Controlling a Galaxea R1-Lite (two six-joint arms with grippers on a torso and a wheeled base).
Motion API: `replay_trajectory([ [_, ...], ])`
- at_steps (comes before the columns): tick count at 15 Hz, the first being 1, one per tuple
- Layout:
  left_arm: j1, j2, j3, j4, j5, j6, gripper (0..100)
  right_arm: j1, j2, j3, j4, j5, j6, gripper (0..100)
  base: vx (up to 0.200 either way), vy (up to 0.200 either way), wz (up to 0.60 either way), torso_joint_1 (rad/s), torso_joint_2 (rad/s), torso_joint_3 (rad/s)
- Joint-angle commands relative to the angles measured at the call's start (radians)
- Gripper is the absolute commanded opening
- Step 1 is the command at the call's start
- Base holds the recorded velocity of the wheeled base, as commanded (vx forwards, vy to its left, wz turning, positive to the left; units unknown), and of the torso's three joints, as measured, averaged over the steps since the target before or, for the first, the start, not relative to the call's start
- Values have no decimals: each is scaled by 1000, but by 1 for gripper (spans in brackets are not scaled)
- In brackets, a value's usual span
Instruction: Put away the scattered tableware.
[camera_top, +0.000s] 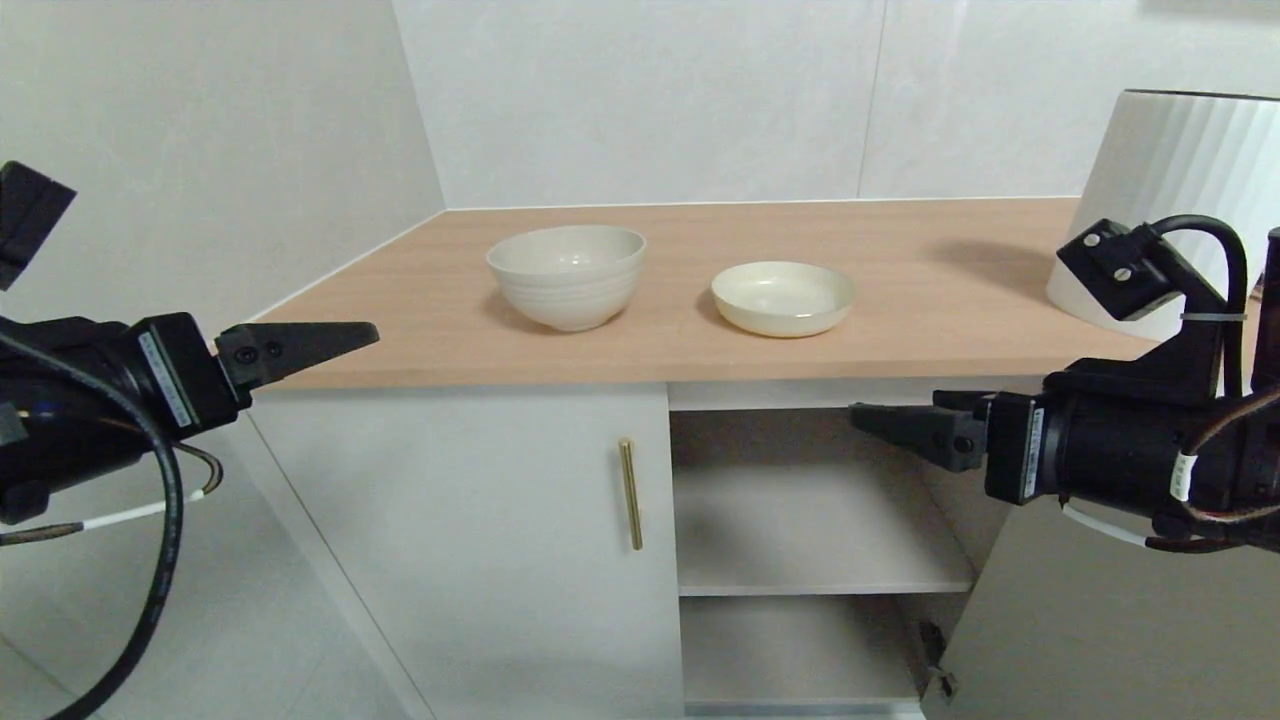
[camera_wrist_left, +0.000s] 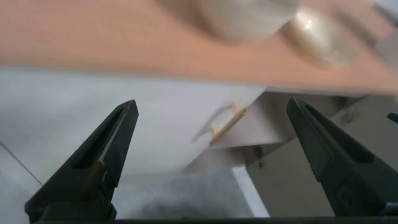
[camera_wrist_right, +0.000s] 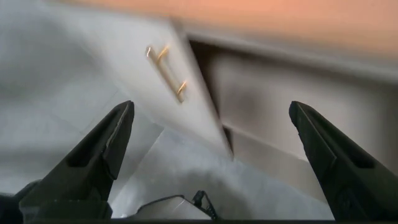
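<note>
Left gripper (camera_top: 352, 336): held off the counter's left front corner, level with the wooden countertop (camera_top: 930, 290), fingers spread wide, holding nothing.
Deep cream bowl (camera_top: 567, 275): upright on the countertop, left of centre.
Cabinet door (camera_top: 460, 540): closed, with a brass handle (camera_top: 630, 494) at its right edge.
Shallow cream dish (camera_top: 783, 297): upright on the countertop, near the bowl but apart from it.
Open compartment: below the dish, with one inner shelf (camera_top: 820, 530).
Right gripper (camera_top: 868, 416): at the compartment's upper right, under the counter edge, fingers wide apart, holding nothing.
White ribbed object (camera_top: 1180, 170): far right on the countertop, possibly a lampshade.
</note>
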Motion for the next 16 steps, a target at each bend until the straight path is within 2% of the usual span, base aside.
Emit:
replay_trajectory([
  [1,-2,4,1,2,0,0,100,0,2,2,-2,1,0,100,0,0,0,159,-520,-286],
  [10,-3,43,-3,-1,-4,1,100,0,25,2,-9,11,-1,100,0,0,0,186,-479,-286],
  [12,-5,76,-49,3,-1,1,100,-1,56,-7,-62,12,-6,100,0,0,0,117,-283,-168],
  [13,-5,116,-98,29,6,1,100,-18,114,-55,-89,15,-17,100,0,0,0,41,-105,-66],
  [14,-5,145,-140,72,8,0,100,-57,164,-114,-83,15,-17,100,0,0,0,22,-61,-46],
  [16,-5,241,-273,209,19,0,100,-124,269,-282,14,15,-17,100,0,0,0,0,0,0],
])
